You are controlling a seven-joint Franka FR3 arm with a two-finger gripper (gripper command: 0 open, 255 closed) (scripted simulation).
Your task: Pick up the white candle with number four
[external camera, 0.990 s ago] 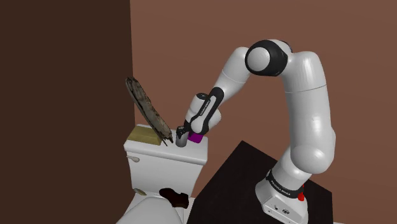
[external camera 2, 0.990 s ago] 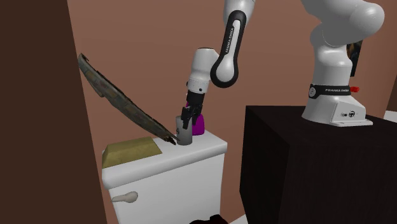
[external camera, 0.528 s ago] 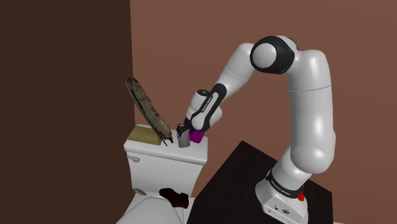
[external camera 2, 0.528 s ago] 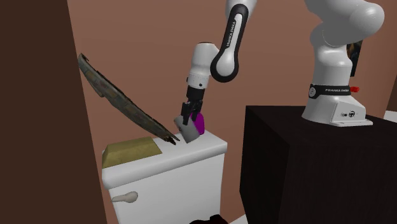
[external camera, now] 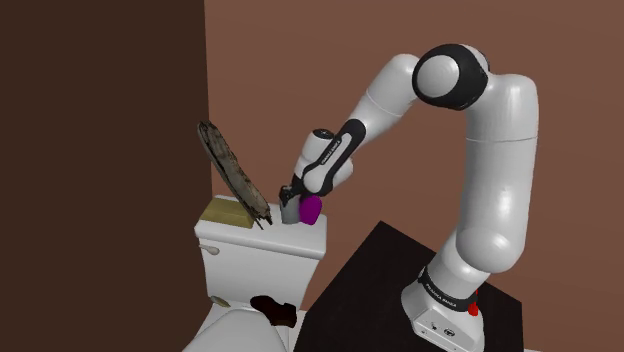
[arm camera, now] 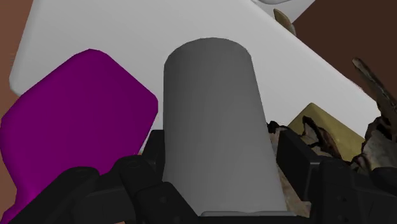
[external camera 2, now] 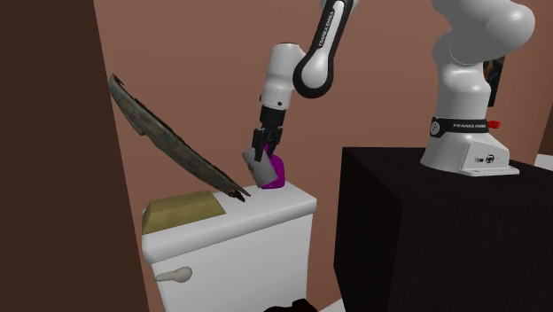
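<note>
Room: brown walls, white toilet tank [external camera 2: 284, 202].
Pincer: our pincer [external camera 2: 262, 156] clasps the grey candle [external camera 2: 258, 170].
Change: we see it higher than half a second ago, and more tilted.

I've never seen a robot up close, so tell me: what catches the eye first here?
The black gripper clasps a plain grey candle, tilted, over a white toilet tank. A bright magenta object sits right beside it on the tank, and a weathered board slants up from the lid close by.
</note>
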